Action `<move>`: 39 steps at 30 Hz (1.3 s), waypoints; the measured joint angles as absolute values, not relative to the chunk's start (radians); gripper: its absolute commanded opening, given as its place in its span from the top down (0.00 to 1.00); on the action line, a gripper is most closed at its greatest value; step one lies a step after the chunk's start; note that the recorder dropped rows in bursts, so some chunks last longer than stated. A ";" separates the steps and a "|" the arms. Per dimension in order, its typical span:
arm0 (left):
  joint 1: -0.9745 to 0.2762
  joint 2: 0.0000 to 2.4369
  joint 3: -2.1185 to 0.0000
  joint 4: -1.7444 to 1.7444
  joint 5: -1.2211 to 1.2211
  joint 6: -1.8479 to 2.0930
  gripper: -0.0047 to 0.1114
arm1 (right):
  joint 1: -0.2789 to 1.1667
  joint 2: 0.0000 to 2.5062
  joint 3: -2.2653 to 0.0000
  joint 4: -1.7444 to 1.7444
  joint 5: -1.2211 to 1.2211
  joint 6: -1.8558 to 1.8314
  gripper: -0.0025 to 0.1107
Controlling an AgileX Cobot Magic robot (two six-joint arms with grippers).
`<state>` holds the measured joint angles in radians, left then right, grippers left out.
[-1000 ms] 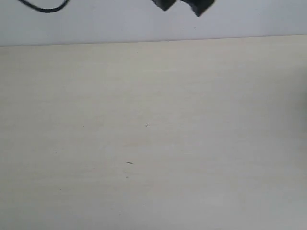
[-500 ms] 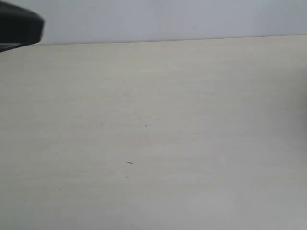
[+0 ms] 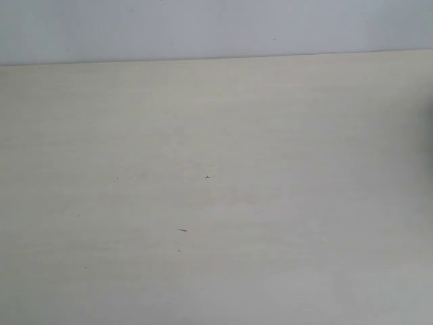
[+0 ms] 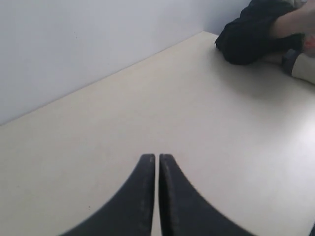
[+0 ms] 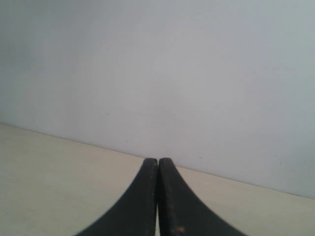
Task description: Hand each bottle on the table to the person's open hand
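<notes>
Bottles: none stands on the table (image 3: 216,203) in the exterior view, which shows only a bare beige top with a few specks. Left wrist view, far corner: a black sleeve (image 4: 248,39) lies on the table with pale skin above it. Beside it is a pale object (image 4: 302,71) with a dark band, blurred; possibly a bottle, cannot tell. The open palm cannot be made out.

Left gripper (image 4: 157,164): clenched, jaws almost touching, nothing between them. Right gripper (image 5: 157,167): likewise clenched and empty, facing the wall (image 5: 157,73).

Risks, as judged:
- Any remaining bottle sits close against the sleeve, so a reach there could strike the arm.
- Clenched jaws would shove a bottle over rather than take it.
- No palm is visible to receive a bottle.
</notes>
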<state>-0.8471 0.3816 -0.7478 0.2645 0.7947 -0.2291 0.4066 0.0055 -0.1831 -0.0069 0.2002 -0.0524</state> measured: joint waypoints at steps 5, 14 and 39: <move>-0.847 0.348 -0.748 0.265 0.795 -0.229 0.91 | 0.407 0.005 -0.183 -0.007 0.200 -0.052 0.98; -0.847 0.344 -0.748 0.265 0.797 -0.229 0.91 | 0.407 0.005 -0.183 -0.007 0.200 -0.052 0.98; -0.260 0.207 -0.400 0.226 0.361 -0.629 0.91 | 0.407 0.005 -0.183 -0.007 0.200 -0.052 0.98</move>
